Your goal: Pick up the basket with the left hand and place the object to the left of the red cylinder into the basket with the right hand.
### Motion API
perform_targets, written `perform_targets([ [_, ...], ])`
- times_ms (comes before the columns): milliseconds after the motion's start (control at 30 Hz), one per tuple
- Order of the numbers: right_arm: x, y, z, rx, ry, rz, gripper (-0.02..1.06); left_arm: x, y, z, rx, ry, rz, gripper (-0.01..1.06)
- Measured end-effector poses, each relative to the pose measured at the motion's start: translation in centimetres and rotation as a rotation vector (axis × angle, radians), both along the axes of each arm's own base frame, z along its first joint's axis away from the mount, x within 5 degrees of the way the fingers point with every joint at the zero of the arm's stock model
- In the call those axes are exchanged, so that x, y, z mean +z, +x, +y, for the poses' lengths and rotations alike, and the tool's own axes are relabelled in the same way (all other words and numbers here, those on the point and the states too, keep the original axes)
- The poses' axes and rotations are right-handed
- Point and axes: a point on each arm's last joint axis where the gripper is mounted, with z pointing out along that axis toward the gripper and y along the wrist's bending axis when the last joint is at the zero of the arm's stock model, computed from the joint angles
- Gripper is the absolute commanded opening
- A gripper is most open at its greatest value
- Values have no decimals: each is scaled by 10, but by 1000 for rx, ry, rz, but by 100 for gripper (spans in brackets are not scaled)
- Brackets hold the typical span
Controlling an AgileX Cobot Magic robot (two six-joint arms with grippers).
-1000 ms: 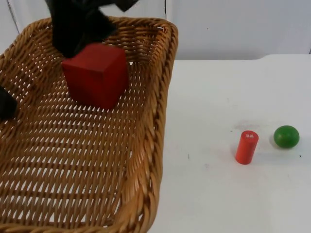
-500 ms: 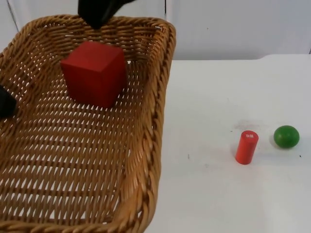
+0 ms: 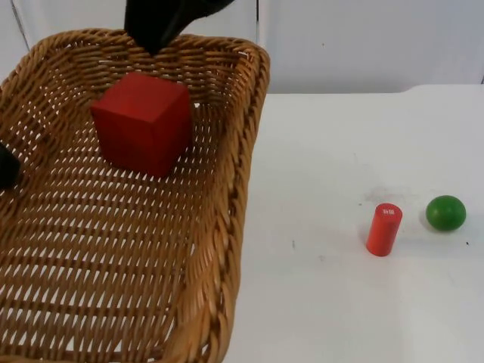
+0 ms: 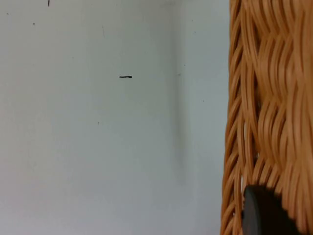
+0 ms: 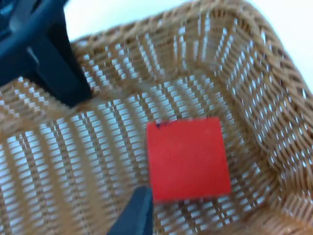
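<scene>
Red cube (image 3: 142, 122) lies in basket (image 3: 234, 189); right gripper (image 3: 155, 26) above, finger state unclear; left gripper (image 3: 6, 165) fingers (image 4: 264, 213) grip rim; retreat up and to the right, basket level.

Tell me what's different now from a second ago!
The right pincer, already open and clear of the red block, rose above the basket's far rim, away from it. The block still sits free on the basket floor. The basket shifted slightly; the left pincer holds its rim as before. The red cylinder and green ball stayed put on the table.
</scene>
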Motion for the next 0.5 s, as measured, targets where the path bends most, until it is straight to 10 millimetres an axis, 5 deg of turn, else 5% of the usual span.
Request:
perform_targets([
  [233, -30, -9, -30, -42, 43, -13, 91, 0, 0, 0, 0, 2, -4, 0],
  [500, -29, -23, -83, -125, 74, -16, 91, 0, 0, 1, -3, 13, -6, 0],
])
